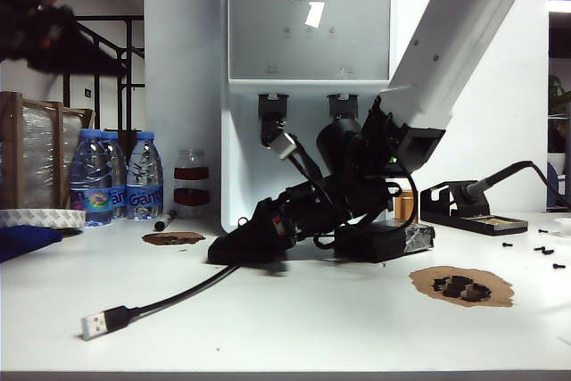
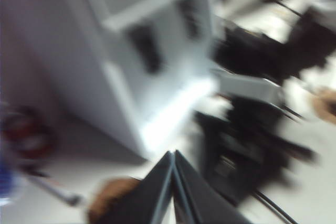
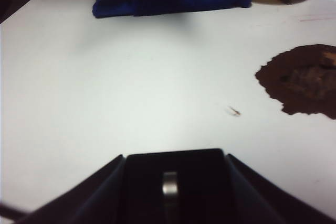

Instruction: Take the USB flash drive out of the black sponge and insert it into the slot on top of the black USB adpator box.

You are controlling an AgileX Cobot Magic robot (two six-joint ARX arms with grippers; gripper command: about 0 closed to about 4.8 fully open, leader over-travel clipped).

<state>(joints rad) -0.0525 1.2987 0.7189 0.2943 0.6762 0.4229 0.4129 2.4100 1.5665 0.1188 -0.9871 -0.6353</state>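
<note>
The black USB adpator box (image 3: pixel 176 184), a low flat matte black box with rounded corners, is lying on the wide white table (image 1: pixel 294 327) just left of the middle, and the USB flash drive (image 3: pixel 170 189), a tiny silver metal stick, is standing upright in the slot on its top face. Behind it, a tall white-and-silver water dispenser (image 1: pixel 308 33) is standing against the wall, its spouts hanging over the work area. The right arm's white link is slanting down from the upper right, and its black wrist is leaning low over the table. The right gripper (image 3: pixel 176 203) is sitting around the box with its jaws spread wide, one dark finger (image 3: pixel 86 195) on each side, and nothing is clamped between them; the drive is standing free of both fingers. The left gripper (image 2: pixel 172 192) is held high at the far left of the exterior view, well away from the box; its wrist picture is badly blurred, but the two dark finger edges are meeting at a point, so the jaws are closed on nothing. The black sponge (image 1: pixel 388 240), a rectangular foam block partly wrapped in shiny clear tape, is resting just right of the wrist. The box's black cable (image 1: pixel 178 296) is trailing toward the front edge, ending in a silver plug (image 1: pixel 94 325).
</note>
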